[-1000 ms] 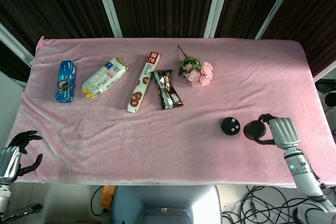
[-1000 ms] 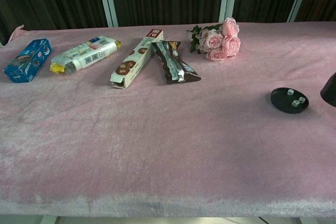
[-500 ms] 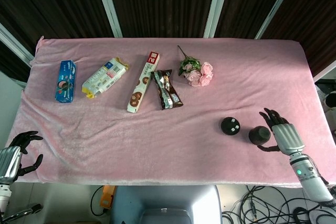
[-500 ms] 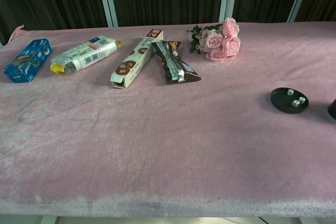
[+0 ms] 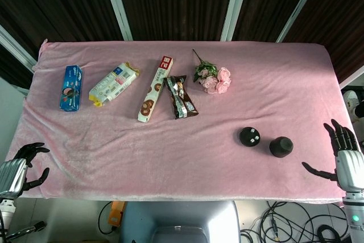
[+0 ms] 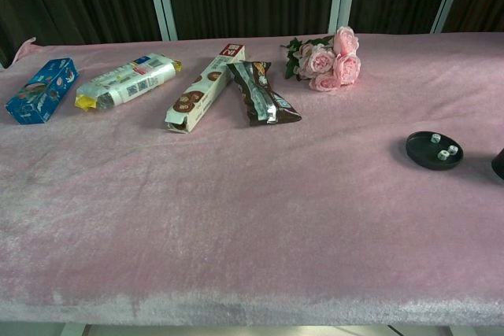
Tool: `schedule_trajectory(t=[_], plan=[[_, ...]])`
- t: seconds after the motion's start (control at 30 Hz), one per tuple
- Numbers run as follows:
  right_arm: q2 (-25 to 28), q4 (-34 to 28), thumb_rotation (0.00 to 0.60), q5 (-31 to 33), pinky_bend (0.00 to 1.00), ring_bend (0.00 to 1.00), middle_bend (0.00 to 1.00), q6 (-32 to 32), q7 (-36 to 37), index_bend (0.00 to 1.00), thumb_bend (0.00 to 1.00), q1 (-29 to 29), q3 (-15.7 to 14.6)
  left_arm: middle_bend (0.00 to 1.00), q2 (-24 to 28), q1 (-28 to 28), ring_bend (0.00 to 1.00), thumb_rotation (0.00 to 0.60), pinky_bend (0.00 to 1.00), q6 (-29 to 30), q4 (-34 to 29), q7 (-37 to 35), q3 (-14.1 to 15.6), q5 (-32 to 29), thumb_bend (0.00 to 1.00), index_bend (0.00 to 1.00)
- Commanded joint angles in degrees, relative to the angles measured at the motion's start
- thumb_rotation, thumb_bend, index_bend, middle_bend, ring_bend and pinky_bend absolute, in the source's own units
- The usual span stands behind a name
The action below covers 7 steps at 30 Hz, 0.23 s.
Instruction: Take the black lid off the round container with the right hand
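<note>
- Right robot hand [image 5: 344, 155] sits at the near right corner, above the cloth, fingers spread, holding nothing. A second ago it was wrapped around a dark object; half a second ago it had let go and was just beside it. Now it is well apart, withdrawn.
- Left robot hand [image 5: 17, 169] hangs above the near left corner, fingers loosely curled and apart, nothing in it. Unchanged (idle throughout).
- What it put down: a dark rounded piece [image 5: 281, 147] stands on the pink cloth on the right side. In the chest view only a sliver shows at the frame border.
- Just beside it, to its left, a flat black disc [image 6: 435, 150] with small white bits on top. The two are apart, not stacked. Which is the lid and which the round container I can't say for sure from here (my guess: disc is the container base, rounded piece the lid).
- Judgement: lid and container are separated and released, so the task looks done or all but done.
- Room: the near half of the bench is open cloth; the rounded piece sits well in from the right edge.
- Further back: brown snack packet [image 5: 181, 97], long biscuit box [image 5: 155, 89], white-and-blue pack [image 5: 113, 84], blue box [image 5: 70, 87].
- To the right of them, pink flower bunch [image 5: 212, 78].
</note>
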Motion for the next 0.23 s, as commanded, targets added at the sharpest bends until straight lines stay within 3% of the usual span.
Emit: schedule_trajectory(t=[0.03, 0.23], plan=[[0.4, -2.8, 0.6, 1.2, 0.16, 0.01, 0.05, -0.3, -1.0, 0.04, 0.15, -1.4, 0.1, 0.21, -0.2, 0.0, 0.16, 0.6, 0.5, 0.1, 0.1, 0.2, -0.2, -0.3, 0.37, 0.34], [0.3, -3.8, 0.6, 1.1, 0.17, 0.01, 0.05, -0.5, -3.2, 0.01, 0.15, -2.3, 0.3, 0.21, -0.3, -0.2, 0.16, 0.6, 0.5, -0.2, 0.2, 0.1, -0.2, -0.3, 0.37, 0.34]])
